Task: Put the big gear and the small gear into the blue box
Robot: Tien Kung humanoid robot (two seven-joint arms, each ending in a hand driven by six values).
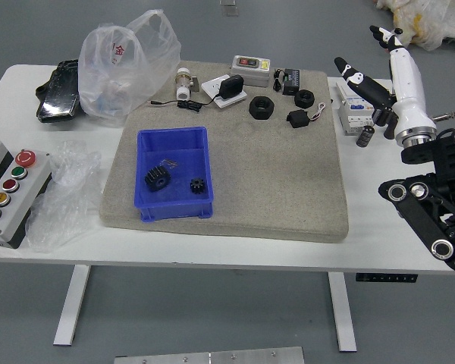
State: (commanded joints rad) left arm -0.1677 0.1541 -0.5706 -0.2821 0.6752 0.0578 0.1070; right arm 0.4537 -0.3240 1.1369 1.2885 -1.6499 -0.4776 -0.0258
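Right hand point(411, 95) spread wide, gripping nothing, up by the table's point(379, 216) far right corner, presumably because the job's done: big gear point(158, 178) near the blue box's point(173, 210) left wall, small gear point(198, 186) toward its near right corner!

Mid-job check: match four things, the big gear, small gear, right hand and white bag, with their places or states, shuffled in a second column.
1. Big gear
2. Small gear
3. Right hand
4. White bag

A. Open, holding nothing
B. In the right half of the blue box
C. Toward the table's far left
D. In the left half of the blue box

Pairs: 1-D, 2-B, 3-A, 4-C
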